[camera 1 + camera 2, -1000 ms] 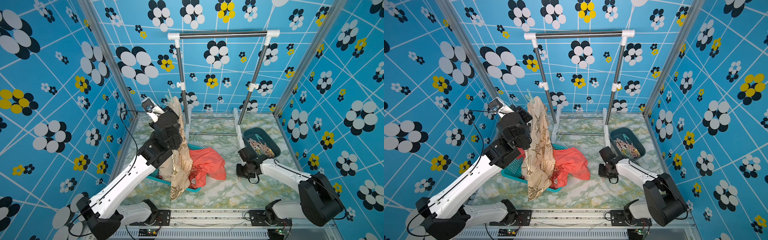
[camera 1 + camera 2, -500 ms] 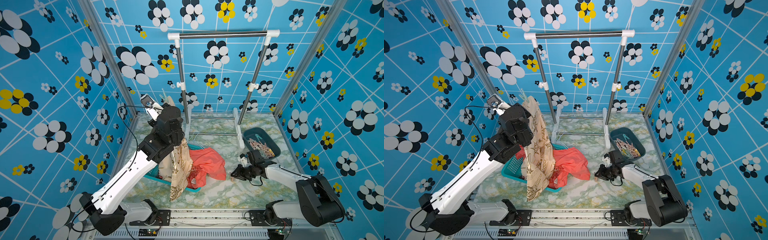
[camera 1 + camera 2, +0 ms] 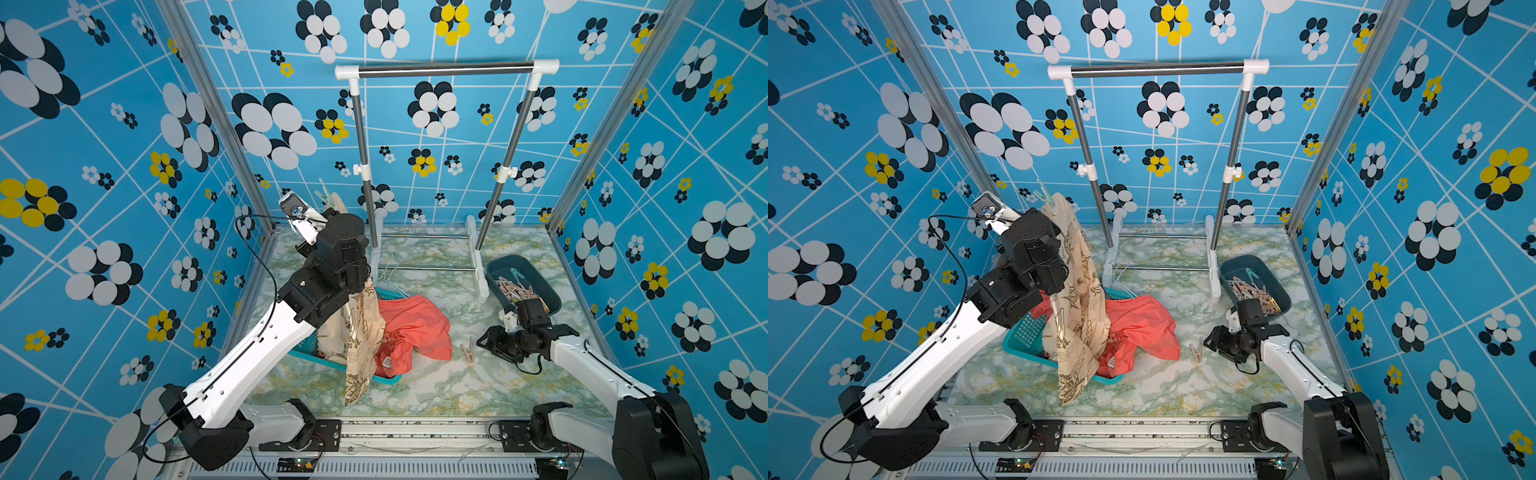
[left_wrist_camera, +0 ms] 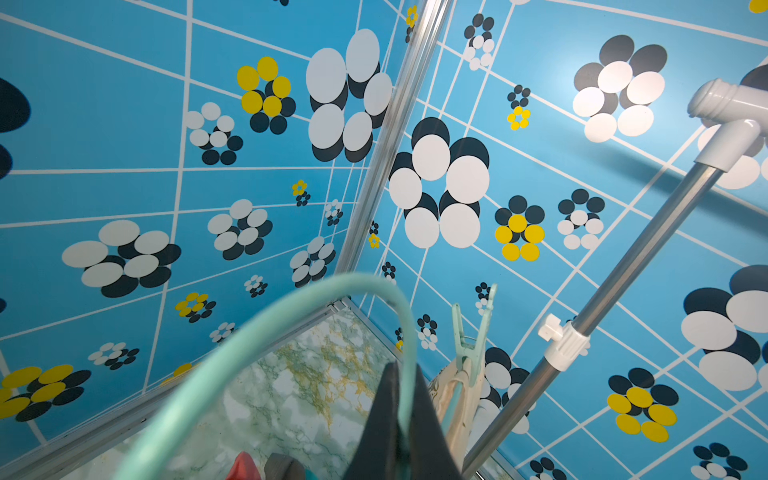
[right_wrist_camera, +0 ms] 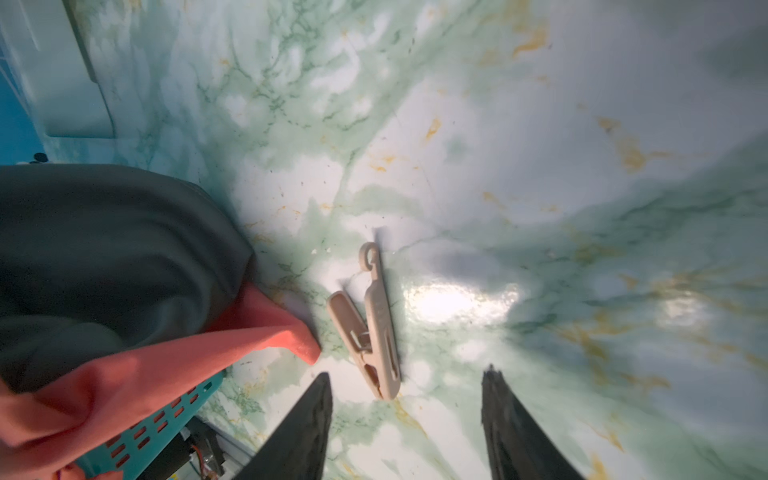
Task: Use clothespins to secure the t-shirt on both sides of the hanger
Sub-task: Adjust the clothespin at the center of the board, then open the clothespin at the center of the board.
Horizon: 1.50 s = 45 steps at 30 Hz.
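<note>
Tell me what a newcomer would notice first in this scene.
The loud blue flower-print walls surround everything. At the left, the left arm holds up a beige printed t-shirt on a mint hanger over a teal basket spilling an orange garment. At the right, a beige clothespin lies on the marble table before the open right gripper.
</note>
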Each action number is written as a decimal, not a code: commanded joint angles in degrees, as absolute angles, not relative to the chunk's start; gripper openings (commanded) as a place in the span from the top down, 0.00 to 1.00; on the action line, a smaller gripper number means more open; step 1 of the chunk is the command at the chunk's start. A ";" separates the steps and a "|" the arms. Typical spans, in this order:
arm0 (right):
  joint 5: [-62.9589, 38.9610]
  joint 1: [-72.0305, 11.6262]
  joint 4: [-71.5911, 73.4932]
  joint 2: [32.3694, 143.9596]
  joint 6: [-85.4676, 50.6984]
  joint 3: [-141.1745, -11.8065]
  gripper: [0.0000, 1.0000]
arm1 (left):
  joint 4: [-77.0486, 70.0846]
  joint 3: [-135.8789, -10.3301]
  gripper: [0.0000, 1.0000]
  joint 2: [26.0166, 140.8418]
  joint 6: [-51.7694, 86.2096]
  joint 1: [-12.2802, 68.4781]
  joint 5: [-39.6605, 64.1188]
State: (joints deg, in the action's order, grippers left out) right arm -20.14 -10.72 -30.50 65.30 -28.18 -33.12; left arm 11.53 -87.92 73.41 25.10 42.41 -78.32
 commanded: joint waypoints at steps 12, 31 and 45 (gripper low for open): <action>0.20 -29.81 -38.33 79.37 -26.74 -44.73 0.39 | -4.83 -87.81 1.00 76.75 13.51 44.19 -90.19; 3.00 -33.87 -32.31 89.93 -31.51 -46.93 0.77 | -9.29 -84.38 1.00 75.98 12.39 44.53 -91.20; 6.56 -41.88 -26.41 61.75 -28.50 -53.84 1.00 | -8.17 -83.06 1.00 71.61 14.53 47.15 -88.31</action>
